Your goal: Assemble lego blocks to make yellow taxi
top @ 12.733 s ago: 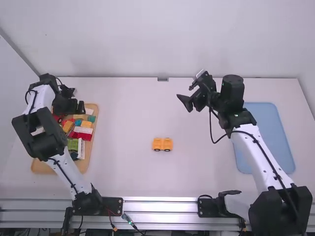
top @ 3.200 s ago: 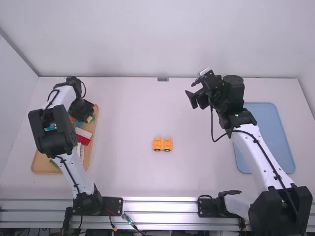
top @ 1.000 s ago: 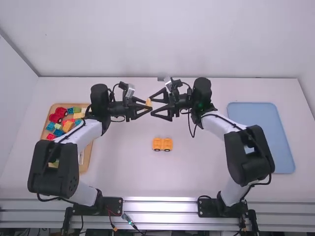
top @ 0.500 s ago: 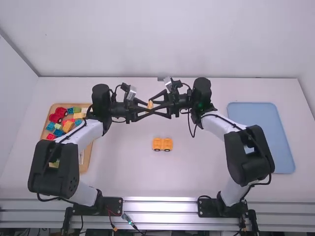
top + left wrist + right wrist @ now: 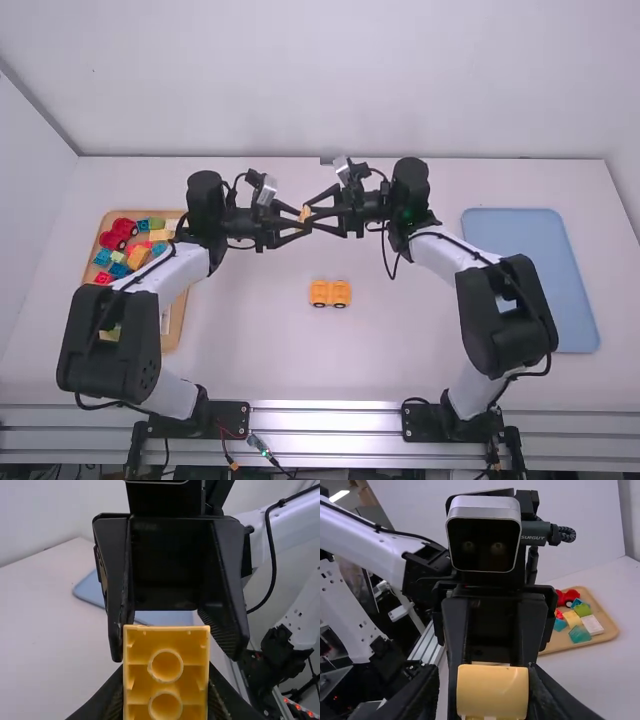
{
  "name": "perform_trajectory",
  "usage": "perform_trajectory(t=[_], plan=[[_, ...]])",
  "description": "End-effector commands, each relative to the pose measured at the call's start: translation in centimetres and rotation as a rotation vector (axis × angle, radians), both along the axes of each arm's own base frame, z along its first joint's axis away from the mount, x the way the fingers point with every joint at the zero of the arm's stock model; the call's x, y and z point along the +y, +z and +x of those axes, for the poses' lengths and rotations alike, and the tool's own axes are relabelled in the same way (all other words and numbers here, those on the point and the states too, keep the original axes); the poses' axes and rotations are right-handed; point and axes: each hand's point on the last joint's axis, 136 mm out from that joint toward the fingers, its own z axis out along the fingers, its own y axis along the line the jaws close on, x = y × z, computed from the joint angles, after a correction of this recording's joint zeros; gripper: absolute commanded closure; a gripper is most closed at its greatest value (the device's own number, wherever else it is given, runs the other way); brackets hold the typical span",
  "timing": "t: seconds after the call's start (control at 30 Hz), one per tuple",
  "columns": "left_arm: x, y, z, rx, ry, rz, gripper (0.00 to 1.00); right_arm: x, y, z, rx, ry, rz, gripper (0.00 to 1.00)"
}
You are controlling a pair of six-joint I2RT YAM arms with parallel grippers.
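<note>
Yellow block (image 5: 492, 690) mid-air, far middle, pinched in left claw (image 5: 303, 219). Right claw (image 5: 309, 214) part-open around it, off-centre. Uneven closing could twist it; early left release could drop it. Wheeled base (image 5: 330, 293) on tabletop (image 5: 250, 330), middle.

Yellow block (image 5: 492, 692) now: smooth plastic, soft sheen. Orange piece (image 5: 330, 292), plastic too. Blue tray (image 5: 510, 265), smooth, matt. Tan tray (image 5: 176, 322) reads as wood — smooth, matt. Table (image 5: 400, 330), smooth, matt. Rail (image 5: 330, 415) — bare metal, dull shine. Right gripper (image 5: 309, 216): matt black, pad (image 5: 225, 635) ribbed.
</note>
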Motion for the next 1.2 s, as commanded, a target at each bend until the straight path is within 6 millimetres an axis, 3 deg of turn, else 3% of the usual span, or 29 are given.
perform_trajectory(t=[0.0, 0.47, 0.87, 0.93, 1.0, 1.07, 1.1, 1.17], plan=[[-0.1, -0.5, -0.4, -0.001, -0.014, 0.000, 0.98, 0.2, 0.2, -0.1, -0.011, 0.018, 0.003, 0.55], [-0.1, -0.5, -0.3, -0.004, -0.010, 0.001, 0.98, 0.3, -0.4, 0.1, -0.004, 0.005, -0.007, 0.59], [-0.1, -0.7, -0.4, 0.004, -0.010, 0.002, 0.96, 0.7, -0.4, -0.1, -0.007, 0.012, -0.006, 0.80], [-0.1, -0.8, -0.4, 0.009, -0.010, 0.001, 0.87, 0.7, -0.3, -0.1, -0.007, 0.011, -0.006, 0.82], [-0.1, -0.8, -0.4, 0.010, -0.010, 0.002, 0.61, 0.7, -0.4, 0.2, -0.006, -0.010, -0.007, 0.86], [-0.1, -0.8, -0.4, 0.010, -0.010, 0.002, 0.09, 0.8, -0.4, 0.9, -0.006, -0.049, -0.008, 0.87], [-0.1, -0.8, -0.4, 0.011, -0.006, 0.003, 0.01, 0.8, -0.5, 1.4, -0.010, -0.076, -0.009, 0.88], [0.1, -1.5, 0.5, 0.047, 0.053, 0.024, 0.01, 0.9, -0.8, 2.6, -0.014, -0.145, -0.018, 0.88]])
